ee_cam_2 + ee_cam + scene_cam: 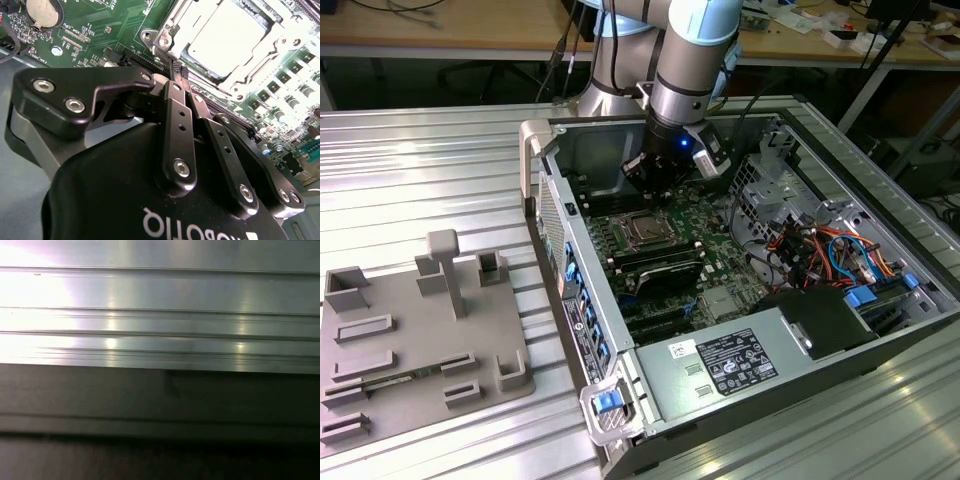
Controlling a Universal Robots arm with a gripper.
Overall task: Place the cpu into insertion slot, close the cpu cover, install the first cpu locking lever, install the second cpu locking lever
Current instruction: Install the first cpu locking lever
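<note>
Field notes: we are finding the gripper (655, 190) hanging at upper centre of the exterior view, inside the open computer case (600, 150). It is just above the insertion slot (628, 238), probably to work at the socket's edge. The cpu (646, 230) is sitting in that slot.

The second wrist view is adding detail. The cpu cover (250, 70) is lying flat around the chip. The fingers (177, 120) are clenching together at the socket's corner, and we cannot tell whether they are pinching a lever.

The first wrist view is showing ribbed metal table (160, 300).
</note>
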